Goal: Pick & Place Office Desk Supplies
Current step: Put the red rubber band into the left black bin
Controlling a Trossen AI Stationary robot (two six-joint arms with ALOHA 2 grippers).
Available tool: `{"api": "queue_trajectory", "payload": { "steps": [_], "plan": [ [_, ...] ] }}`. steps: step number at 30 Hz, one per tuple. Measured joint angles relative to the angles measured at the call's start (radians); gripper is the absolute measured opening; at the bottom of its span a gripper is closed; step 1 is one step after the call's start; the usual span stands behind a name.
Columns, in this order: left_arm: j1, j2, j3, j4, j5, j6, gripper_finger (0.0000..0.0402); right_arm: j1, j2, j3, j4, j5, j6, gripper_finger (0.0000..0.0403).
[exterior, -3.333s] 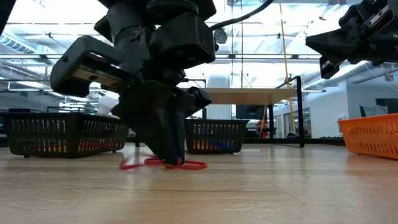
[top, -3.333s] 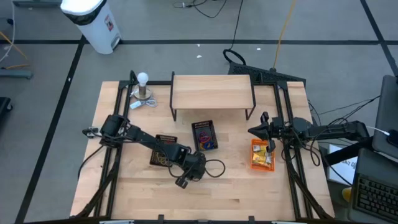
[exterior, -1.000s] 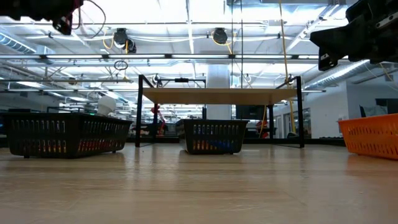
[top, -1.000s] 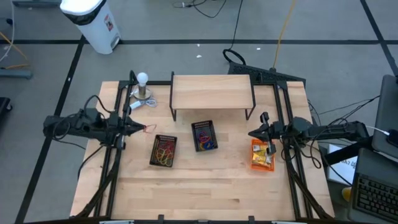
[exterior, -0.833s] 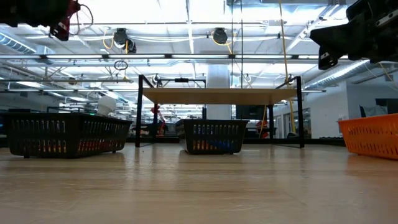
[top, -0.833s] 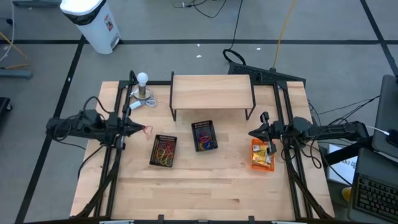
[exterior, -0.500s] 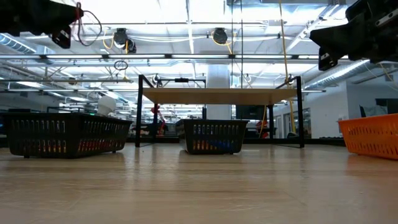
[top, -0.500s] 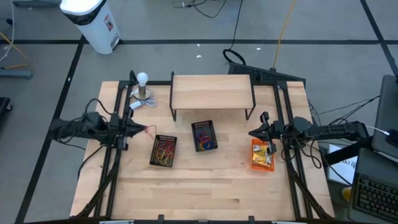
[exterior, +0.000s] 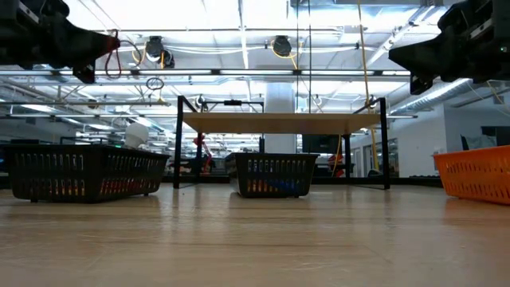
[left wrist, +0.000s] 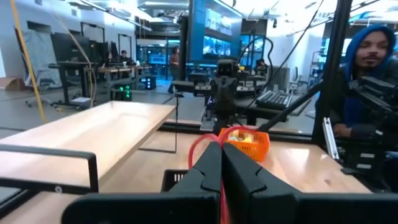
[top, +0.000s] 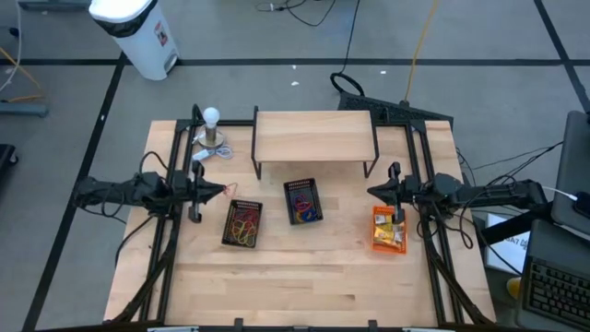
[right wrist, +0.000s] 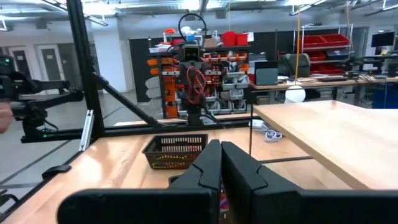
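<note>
A wooden desk (top: 304,277) stands in a wide workshop with a grey floor, a white bin beyond its far left corner and a low wooden shelf (top: 314,136) along its far side.

At the left edge the left gripper (top: 219,192) holds its jaws closed on a red band (top: 227,191), which dangles from their tip above the desk. A few seconds ago this arm was bent low in the desk's middle, jaws down on a red band lying on the wood; a second ago it was drawn back out past the left edge, and since then it has crept in toward the left basket (top: 243,223). I judge the pick done and the carry nearly over: the band hangs just short of the basket's far-left corner, and that black basket already holds red, orange and yellow bands.

The middle basket (top: 302,202), also black, holds a mix of blue and reddish items too small to name.

The orange basket (top: 388,230) on the right holds yellow packets. The right gripper (top: 375,194) waits above its far end, jaws shut on nothing and hardly moved.

No brand, label or lettering can be read anywhere; the marks on the bin are too small.
</note>
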Motion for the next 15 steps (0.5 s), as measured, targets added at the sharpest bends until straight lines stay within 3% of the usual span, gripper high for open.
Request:
{"api": "queue_trajectory", "payload": {
  "steps": [15],
  "plan": [
    [0.000,0.000,-0.037,0.024,-0.017,-0.037,0.0000,0.000,0.000,0.000,0.000,-0.002,0.000,0.0000]
  ]
}}
